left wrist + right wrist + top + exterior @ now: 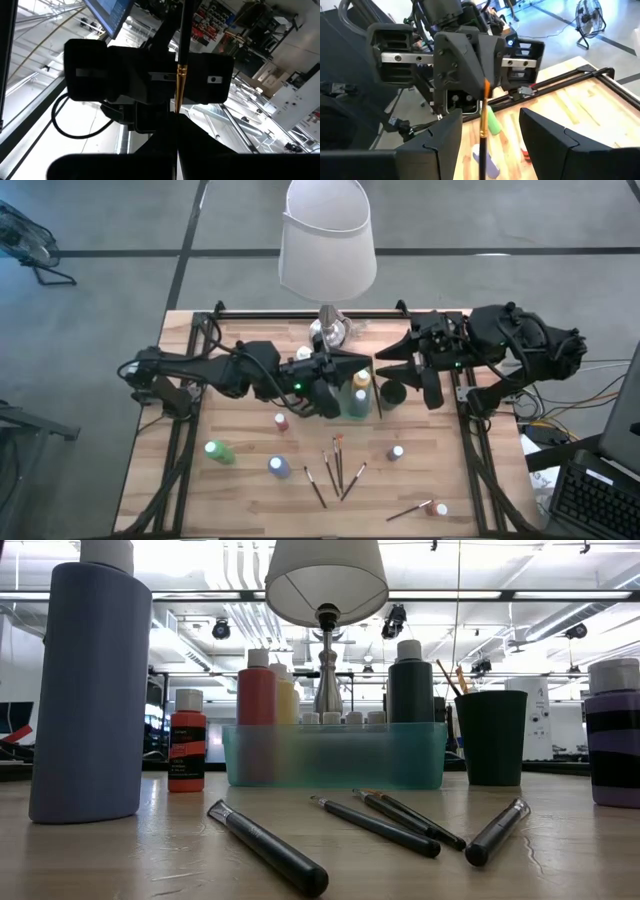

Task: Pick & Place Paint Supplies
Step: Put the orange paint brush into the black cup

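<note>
A thin paintbrush (483,117) with a gold ferrule hangs in the air over the middle of the table, with my left gripper (367,373) shut on it. My right gripper (482,142) faces it from the table's right, open. Its two fingers stand either side of the brush's dark handle (481,160) without touching it. Below them stand a teal bin (335,755) of paint bottles and a black cup (490,738) holding brushes. Several more brushes (335,465) and loose bottles, among them a green one (218,450) and a blue one (279,467), lie on the wood nearer the front. My left gripper pinches the paintbrush between its two fingertips, right at the gold ferrule (178,97). The fingers reach in about level from the table's left and lie across the brush. The brush hangs roughly upright, handle downward, clear of the bin and the table.
A white-shaded lamp (327,240) on a silver base stands at the table's far edge, just behind both grippers. A red bottle (281,421) stands left of the bin. Two more bottles (396,452) (440,508) stand toward the front right.
</note>
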### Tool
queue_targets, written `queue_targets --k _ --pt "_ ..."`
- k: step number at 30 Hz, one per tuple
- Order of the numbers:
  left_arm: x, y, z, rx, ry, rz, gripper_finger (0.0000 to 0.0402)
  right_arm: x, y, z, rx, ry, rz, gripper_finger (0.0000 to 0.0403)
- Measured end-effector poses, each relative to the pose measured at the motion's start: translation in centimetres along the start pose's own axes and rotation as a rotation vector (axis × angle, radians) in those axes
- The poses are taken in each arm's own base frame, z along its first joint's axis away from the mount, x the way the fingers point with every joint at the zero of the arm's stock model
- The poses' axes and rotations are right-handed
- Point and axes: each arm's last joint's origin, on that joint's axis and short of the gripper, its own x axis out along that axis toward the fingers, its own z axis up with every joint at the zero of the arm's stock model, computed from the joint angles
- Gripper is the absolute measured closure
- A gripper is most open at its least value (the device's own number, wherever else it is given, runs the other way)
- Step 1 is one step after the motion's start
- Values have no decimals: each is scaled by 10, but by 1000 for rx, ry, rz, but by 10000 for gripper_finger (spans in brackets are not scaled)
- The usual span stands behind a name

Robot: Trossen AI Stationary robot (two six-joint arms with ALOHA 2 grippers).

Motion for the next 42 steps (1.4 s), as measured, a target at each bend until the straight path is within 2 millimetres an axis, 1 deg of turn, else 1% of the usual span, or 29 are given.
queue_targets --k 5,8,10,13,17,21,25,29,34,39,42 --pt "2 -4 -2 2 9 -10 401 1 0 0 5 -3 2 222" --pt "2 -5 -3 3 13 -15 401 8 1 -2 3 8 -2 225" --pt "3 -6 -3 3 13 -17 401 17 1 -5 -3 29 -11 224" --pt "3 -6 -4 1 15 -17 401 25 1 -7 -24 43 -19 220" --pt "3 -6 -4 -2 15 -18 401 26 1 -6 -33 30 -24 223" --pt "3 -6 -4 -2 16 -18 401 23 1 -4 -33 12 -19 245" --pt "3 -6 -4 -2 15 -18 401 19 1 -2 -30 -1 -13 279" --pt "3 -6 -4 -3 15 -18 402 19 1 -2 -29 -3 -12 321" --pt "3 -6 -4 -5 15 -14 402 18 1 -2 -30 -2 -14 382" --pt "3 -6 -4 -2 14 -14 398 18 1 -2 -29 -2 -12 388" --pt "3 -6 -3 -47 -2 14 381 18 1 -2 -29 0 -8 389"
